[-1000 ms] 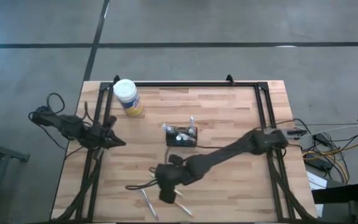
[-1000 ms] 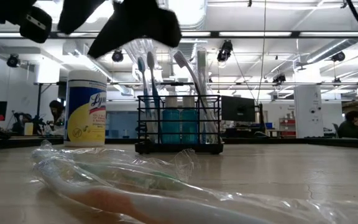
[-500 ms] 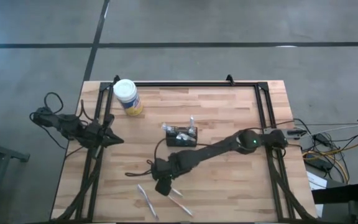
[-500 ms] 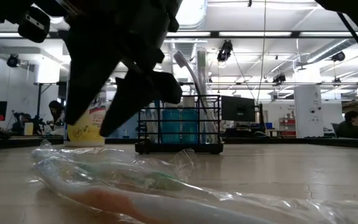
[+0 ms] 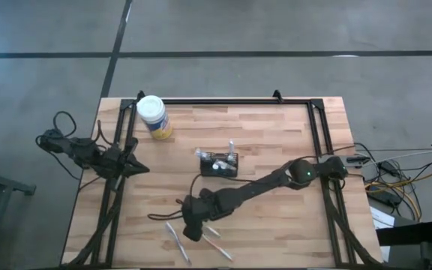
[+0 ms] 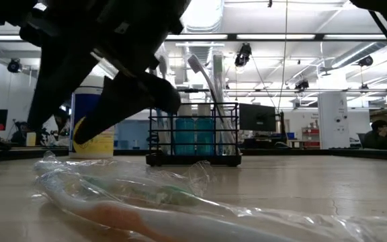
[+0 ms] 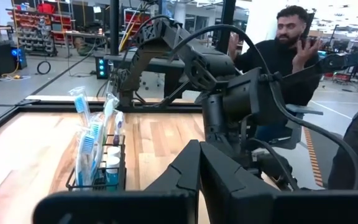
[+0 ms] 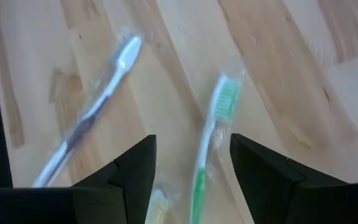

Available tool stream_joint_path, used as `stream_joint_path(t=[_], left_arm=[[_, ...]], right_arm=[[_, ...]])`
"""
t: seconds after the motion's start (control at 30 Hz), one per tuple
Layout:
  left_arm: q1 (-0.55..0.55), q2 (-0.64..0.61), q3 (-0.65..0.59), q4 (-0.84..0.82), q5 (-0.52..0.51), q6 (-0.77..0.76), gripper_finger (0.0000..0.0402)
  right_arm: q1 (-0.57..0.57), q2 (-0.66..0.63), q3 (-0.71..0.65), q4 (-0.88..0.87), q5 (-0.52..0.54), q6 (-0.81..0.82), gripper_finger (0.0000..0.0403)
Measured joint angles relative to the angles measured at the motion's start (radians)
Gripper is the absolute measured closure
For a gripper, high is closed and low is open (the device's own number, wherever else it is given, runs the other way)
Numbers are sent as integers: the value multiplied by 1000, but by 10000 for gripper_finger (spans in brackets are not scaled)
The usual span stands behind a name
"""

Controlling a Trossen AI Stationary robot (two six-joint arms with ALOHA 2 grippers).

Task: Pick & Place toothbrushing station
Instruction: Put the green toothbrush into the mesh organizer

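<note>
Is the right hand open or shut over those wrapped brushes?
Open. In the right wrist view the right hand has its fingers apart, the green brush lying on the table between them, not yet gripped.

both arms are dark, nearly black, made of rounded jointed segments. the right arm (image 5: 265, 185) carries a small green light near its elbow, and a thin black cable loops beside its wrist. the left arm (image 5: 88, 154) has black cables curling at its rear. the right tool (image 8: 191, 171) ends in two flat, angular black fingers (image 8: 135, 165).
</note>
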Motion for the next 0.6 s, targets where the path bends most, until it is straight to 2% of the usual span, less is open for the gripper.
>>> stream_joint_path(t=[0.17, 0.6], left_arm=[[0, 0, 0, 0, 0, -2, 390], [0, 0, 0, -1, 0, 5, 390]], right_arm=[[15, 0, -60, 86, 0, 29, 202], [16, -2, -150, 93, 31, 56, 202]])
